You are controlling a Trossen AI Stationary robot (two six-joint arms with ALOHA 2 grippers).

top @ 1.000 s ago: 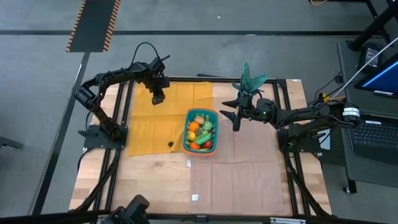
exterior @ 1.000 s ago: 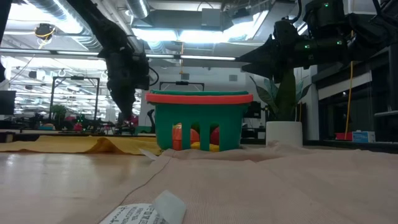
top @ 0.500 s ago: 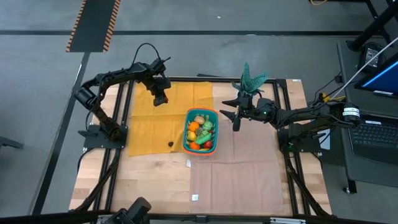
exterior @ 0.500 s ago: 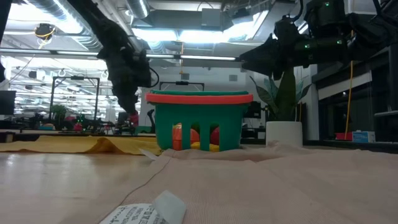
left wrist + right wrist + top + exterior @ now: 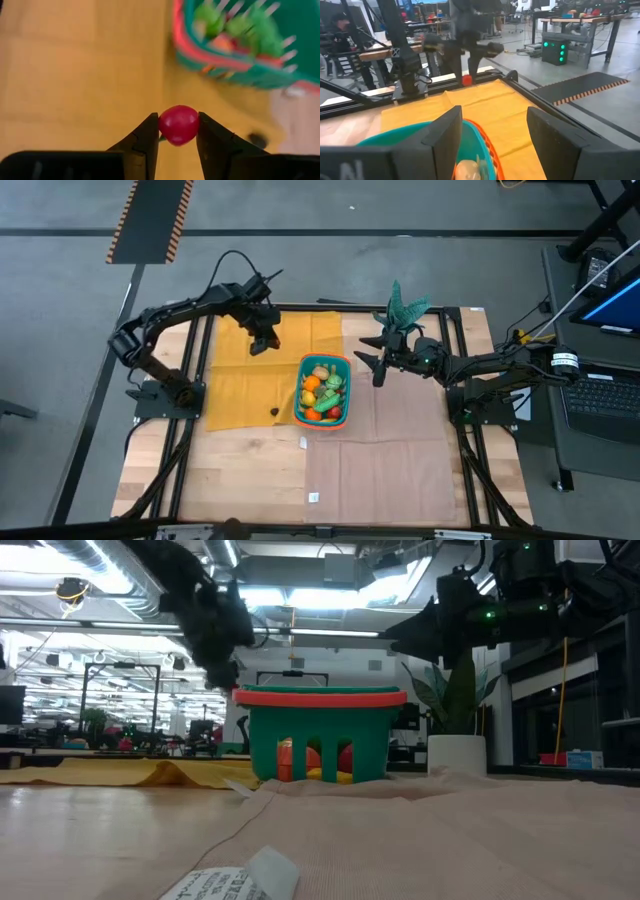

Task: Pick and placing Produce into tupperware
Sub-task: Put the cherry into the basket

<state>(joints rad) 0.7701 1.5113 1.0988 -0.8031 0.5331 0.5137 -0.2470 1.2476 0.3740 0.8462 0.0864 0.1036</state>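
Tabletop (image 5: 260, 480) of pale wood carried a yellow cloth (image 5: 235, 370) and the teal basket (image 5: 303, 388) with its orange rim, which stood near the middle and was full of small toy produce (image 5: 322, 392). Left arm reached from its base across the yellow cloth, and the left gripper (image 5: 263, 340) hung in the air near the basket's far left corner, not touching it. Its fingers (image 5: 145, 142) were partly closed and pinched a small red round fruit (image 5: 179, 124) between them; both wrist views showed this grip. Right arm stretched in from the right side, beside the potted plant (image 5: 402, 308), and the right gripper (image 5: 374, 366) hovered just beside the basket with its fingers (image 5: 445, 132) well apart and holding nothing. One small dark piece (image 5: 274, 412) lay on the cloth left of the basket.
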